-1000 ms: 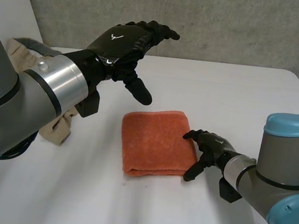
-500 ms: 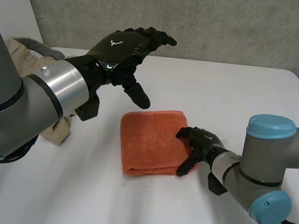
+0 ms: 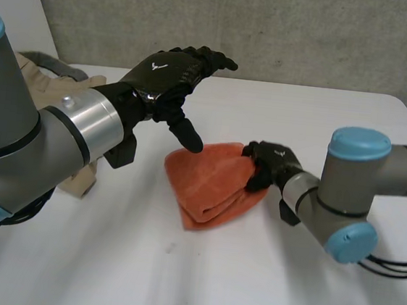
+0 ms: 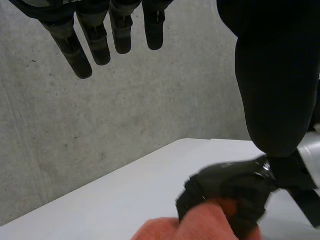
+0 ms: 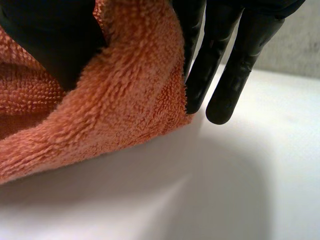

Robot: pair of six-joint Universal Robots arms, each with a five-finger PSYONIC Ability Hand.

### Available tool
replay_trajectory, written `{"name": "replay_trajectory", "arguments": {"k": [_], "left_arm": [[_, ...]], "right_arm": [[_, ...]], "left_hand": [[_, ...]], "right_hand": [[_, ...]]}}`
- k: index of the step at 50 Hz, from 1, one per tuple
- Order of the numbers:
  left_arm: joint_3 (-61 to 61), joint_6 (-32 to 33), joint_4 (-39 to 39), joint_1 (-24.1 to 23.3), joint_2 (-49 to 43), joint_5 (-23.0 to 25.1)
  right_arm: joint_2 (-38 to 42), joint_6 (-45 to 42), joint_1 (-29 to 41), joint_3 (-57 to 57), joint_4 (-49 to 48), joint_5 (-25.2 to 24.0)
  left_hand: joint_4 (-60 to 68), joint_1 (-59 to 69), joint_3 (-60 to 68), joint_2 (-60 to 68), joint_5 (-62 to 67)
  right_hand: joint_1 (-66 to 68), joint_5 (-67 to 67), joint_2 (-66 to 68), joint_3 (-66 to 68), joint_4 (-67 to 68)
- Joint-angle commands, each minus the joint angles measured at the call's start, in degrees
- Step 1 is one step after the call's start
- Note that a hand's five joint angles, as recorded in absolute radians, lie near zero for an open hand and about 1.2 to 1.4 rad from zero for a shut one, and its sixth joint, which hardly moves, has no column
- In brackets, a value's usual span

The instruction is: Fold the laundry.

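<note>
An orange folded towel (image 3: pixel 207 186) lies mid-table, its right edge raised and bunched. My right hand (image 3: pixel 266 165) is shut on that right edge. In the right wrist view the towel (image 5: pixel 125 100) is pinched between the thumb (image 5: pixel 50 40) and the fingers (image 5: pixel 220 65). My left hand (image 3: pixel 169 72) hovers open above the table just behind the towel, fingers straight, thumb pointing down near the towel's far left corner without touching it. The left wrist view shows the right hand (image 4: pixel 230 190) clamped on the towel (image 4: pixel 200 225) beyond my left hand's fingers (image 4: pixel 80 50).
A beige garment (image 3: pixel 37 77) lies heaped at the table's far left, partly behind my left arm. The white table (image 3: pixel 324 114) ends at a grey concrete wall at the back. My right arm's elbow rests low at the right.
My right hand has slid left onto the towel's right edge, shut on it and lifted it, so the towel has bunched and skewed. The left hand has hardly moved.
</note>
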Motion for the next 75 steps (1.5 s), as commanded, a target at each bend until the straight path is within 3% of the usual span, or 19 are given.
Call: {"name": "replay_trajectory", "arguments": {"k": [1, 13, 25, 28, 29, 32, 36, 44, 75], "left_arm": [[0.06, 0.00, 0.32, 0.12, -1.35, 0.00], [0.15, 0.00, 0.49, 0.12, -3.28, 0.00], [0.23, 0.00, 0.49, 0.39, -4.34, -0.88], [0.23, -0.08, 0.49, 0.39, -4.51, -1.41], [0.15, -0.08, 0.49, 0.39, -4.51, -1.49], [0.14, -0.08, 0.49, 0.39, -4.51, -1.49], [0.14, -0.08, 0.49, 0.39, -4.69, -1.58], [-0.03, -0.08, 0.49, 0.48, -4.87, -1.58], [-0.38, -0.08, 0.67, 0.48, -5.83, -1.49]], "right_arm": [[10.88, -8.16, -6.55, -22.20, 8.64, 0.72], [32.26, -10.28, -24.85, -64.70, 20.97, 7.49], [33.85, -16.87, -30.04, -63.13, 18.51, 9.69], [33.24, -16.96, -29.70, -62.77, 19.12, 6.72], [32.88, -16.87, -29.61, -62.60, 19.47, 5.48], [29.74, -17.13, -29.17, -60.76, 22.36, 0.40], [25.42, -17.31, -25.15, -56.20, 24.22, -5.85], [22.95, -17.48, -21.00, -50.73, 24.65, -10.79], [28.22, -17.22, -19.67, -54.69, 24.75, -10.70]], "left_hand": [[-0.18, -0.51, -0.64, -0.25, -1.47], [-0.01, -0.34, -0.47, -0.08, -1.30], [-0.01, -0.34, -0.47, -0.08, -1.30], [-0.01, -0.34, -0.47, -0.08, -1.30], [-0.01, -0.34, -0.47, -0.08, -1.30], [-0.01, -0.34, -0.47, -0.08, -1.30], [-0.01, -0.34, -0.47, -0.08, -1.30], [-0.01, -0.34, -0.47, -0.08, -1.30], [-0.18, -0.51, -0.64, -0.25, -1.47]], "right_hand": [[42.16, 16.77, 15.32, 16.17, 11.98], [42.16, 16.77, 15.32, 16.17, 11.98], [42.16, 16.77, 15.32, 16.17, 11.98], [42.16, 16.77, 15.32, 16.17, 11.98], [36.56, 11.16, 9.71, 10.56, 6.38], [-27.84, -53.23, -54.68, -53.83, -58.02], [-27.84, -53.23, -54.68, -53.83, -58.02], [-27.84, -53.23, -54.68, -53.83, -58.02], [-27.84, -53.23, -54.68, -53.83, -58.02]]}}
